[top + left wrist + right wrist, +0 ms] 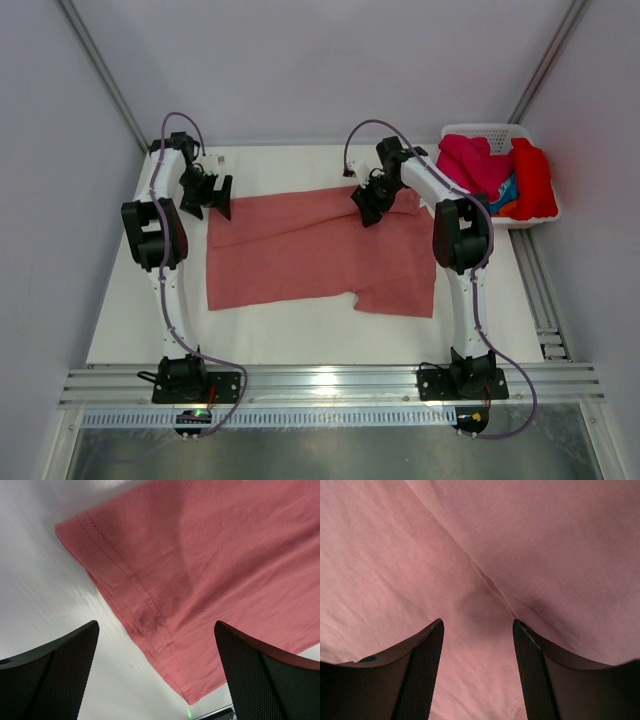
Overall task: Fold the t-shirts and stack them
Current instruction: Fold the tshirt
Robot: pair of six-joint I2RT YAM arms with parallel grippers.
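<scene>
Seeing a flat white table [300, 340], with a salmon-pink cotton t-shirt [300, 255] lying spread across its middle. Seeing a white plastic basket [480, 128] at the far right corner, holding heaped magenta, red and blue t-shirts [478, 165]. Hovering the left gripper [216, 200] over the shirt's hemmed left corner [125, 580], jaws wide, empty. Hanging the right gripper [367, 207] over a crease [490, 585], jaws parted, empty.
</scene>
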